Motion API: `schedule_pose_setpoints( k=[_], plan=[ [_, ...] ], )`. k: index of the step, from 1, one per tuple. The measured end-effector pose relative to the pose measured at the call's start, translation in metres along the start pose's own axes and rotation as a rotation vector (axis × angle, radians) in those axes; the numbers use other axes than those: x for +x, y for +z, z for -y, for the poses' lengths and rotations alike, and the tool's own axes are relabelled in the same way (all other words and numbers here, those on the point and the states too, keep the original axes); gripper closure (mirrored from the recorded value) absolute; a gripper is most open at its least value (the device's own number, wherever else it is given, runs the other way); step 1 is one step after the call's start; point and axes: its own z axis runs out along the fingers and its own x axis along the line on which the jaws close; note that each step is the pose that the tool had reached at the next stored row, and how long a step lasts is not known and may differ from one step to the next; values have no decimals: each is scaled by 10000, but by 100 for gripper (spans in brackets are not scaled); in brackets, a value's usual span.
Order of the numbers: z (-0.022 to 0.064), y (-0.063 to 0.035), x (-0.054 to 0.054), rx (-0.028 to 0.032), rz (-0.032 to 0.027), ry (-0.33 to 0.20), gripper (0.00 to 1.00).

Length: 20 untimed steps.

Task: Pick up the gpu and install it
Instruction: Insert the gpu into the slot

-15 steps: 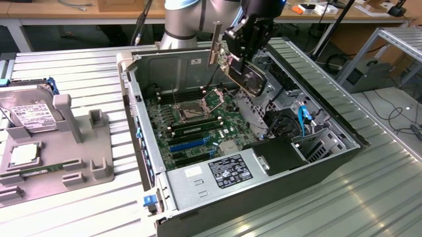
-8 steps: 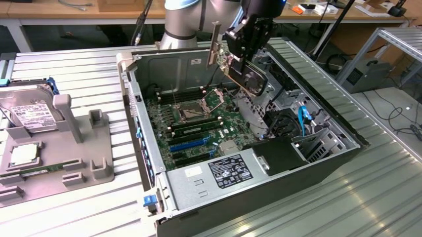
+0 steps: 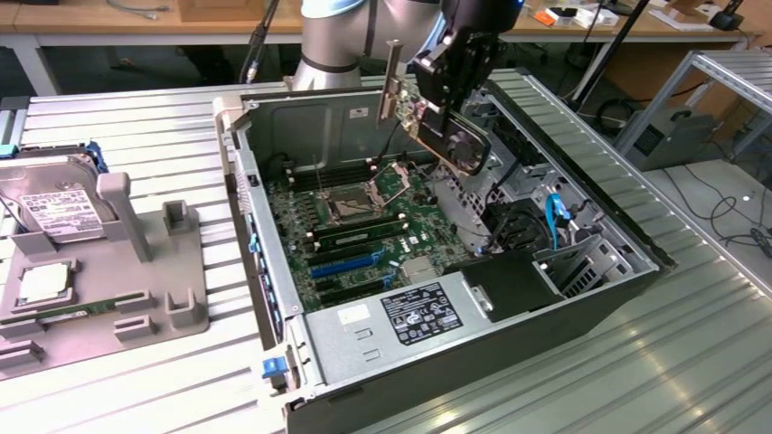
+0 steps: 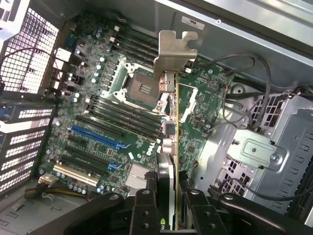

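You have the gpu (image 3: 451, 145) off the desk, pinched edge-on between the fingers (image 4: 144, 213) and hanging tilted over the open case (image 3: 302, 122) at upper centre, well above the blue slots (image 4: 95, 137), not yet seated.

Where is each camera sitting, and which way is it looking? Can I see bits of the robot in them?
Exterior view: sits off the arm, higher than the open computer case, looking down into it at a slant; it shows the robot arm and its gripper holding the gpu above the case.
Wrist view: sits on the wrist, looking down along the gpu at the motherboard; the gripper grips the card on both sides.
Shared: both views show the gpu, the gripper and the motherboard.
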Motion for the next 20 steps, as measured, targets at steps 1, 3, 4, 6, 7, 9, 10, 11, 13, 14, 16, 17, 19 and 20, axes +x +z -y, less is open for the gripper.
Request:
schedule_pose_setpoints(
  k=[1, 3, 4, 6, 7, 9, 10, 11, 13, 14, 16, 17, 19, 20],
  plan=[
    [0, 0, 0, 0, 0, -22, 73],
    [0, 0, 0, 1, 0, -74, 73],
    [0, 0, 0, 0, 1, -101, 73],
    [0, 0, -1, 1, 1, -148, 73],
    [1, 0, -2, 1, 2, -187, 73],
    [1, 0, -3, 2, 3, -279, 73],
    [2, 0, -4, 2, 4, -314, 73],
    [2, 0, -4, 2, 4, -351, 73],
    [2, 0, -5, 3, 6, -432, 73],
    [2, 0, -5, 3, 6, -478, 73],
    [2, 0, -5, 4, 7, -555, 73],
    [2, 0, -6, 4, 8, -617, 73],
    [2, 0, -6, 4, 9, -681, 73],
    [2, 0, -6, 4, 9, -710, 73]
  ],
)
